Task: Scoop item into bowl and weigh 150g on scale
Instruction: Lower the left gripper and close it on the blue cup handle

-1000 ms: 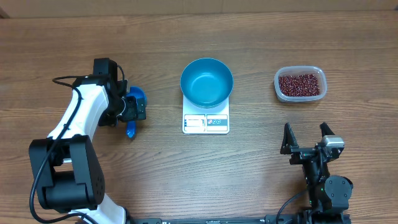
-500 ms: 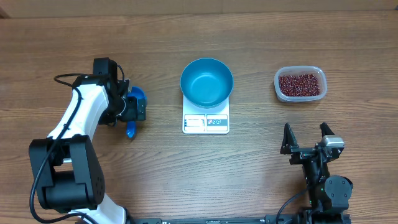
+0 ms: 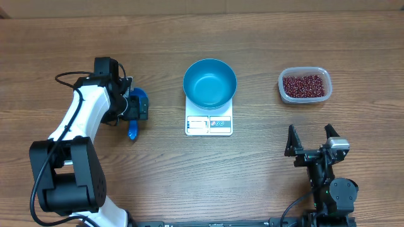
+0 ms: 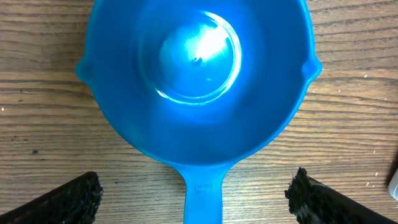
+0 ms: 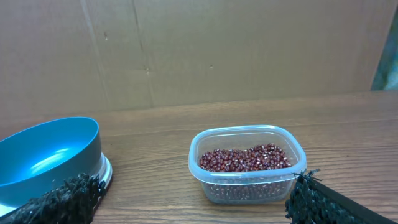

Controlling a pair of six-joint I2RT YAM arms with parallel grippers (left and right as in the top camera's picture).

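The blue bowl (image 3: 210, 82) stands empty on the white scale (image 3: 209, 125) at the table's middle. Dark red-brown beans (image 3: 305, 85) fill a clear tub (image 5: 249, 183) at the right; the bowl (image 5: 50, 155) also shows in the right wrist view. A small blue scoop (image 4: 198, 74) lies on the wood at the left, its handle (image 4: 203, 200) pointing toward the front edge. My left gripper (image 3: 134, 108) hangs over the scoop, open, its fingertips (image 4: 79, 196) wide on either side of the handle and not touching it. My right gripper (image 3: 310, 140) is open and empty near the front right, facing the tub.
A cardboard wall (image 5: 199, 50) closes the far side of the wooden table (image 3: 265, 170). The scale's display and buttons (image 3: 209, 125) face the front edge. The left arm's white links (image 3: 79, 116) run from the front left up to the scoop.
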